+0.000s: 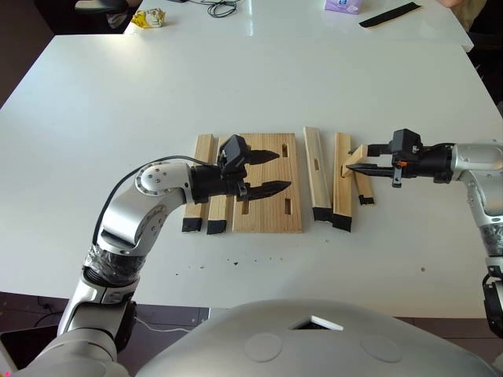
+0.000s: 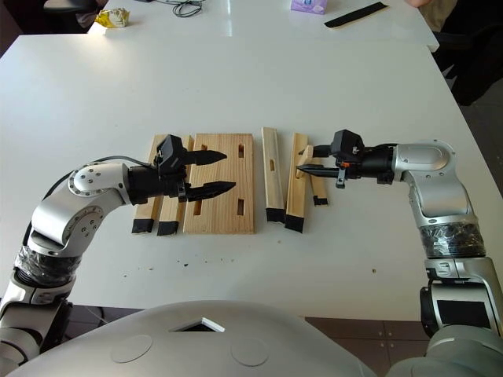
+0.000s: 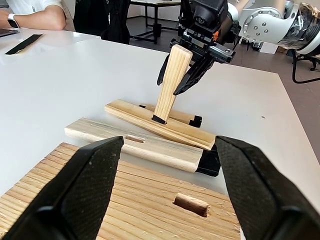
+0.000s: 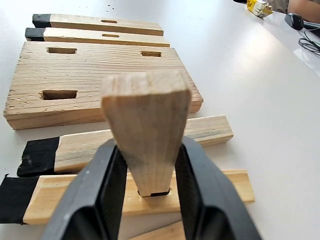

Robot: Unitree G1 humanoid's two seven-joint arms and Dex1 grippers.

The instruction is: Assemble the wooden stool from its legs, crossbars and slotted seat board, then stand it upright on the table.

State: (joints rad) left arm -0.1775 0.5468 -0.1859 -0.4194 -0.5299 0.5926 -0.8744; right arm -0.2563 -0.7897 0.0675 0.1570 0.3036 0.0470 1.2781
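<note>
The slotted seat board [image 1: 271,196] lies flat mid-table. Two legs [image 1: 203,184] with black-taped ends lie at its left and two more legs [image 1: 318,174] at its right. My left gripper [image 1: 283,170] hovers open just over the board, with nothing between its fingers [image 3: 85,195]. My right gripper [image 1: 357,159] is shut on a short crossbar [image 4: 146,125]. The crossbar stands tilted, its lower end set in the slot of the rightmost leg [image 4: 210,187]. Another short crossbar [image 1: 364,191] lies flat beside that leg.
At the table's far edge are a yellow wrapper [image 1: 148,18], a purple box [image 1: 343,5] and a black strip [image 1: 389,16]. Bare white tabletop [image 1: 118,118] surrounds the parts. Small dark crumbs [image 1: 236,261] dot the front area.
</note>
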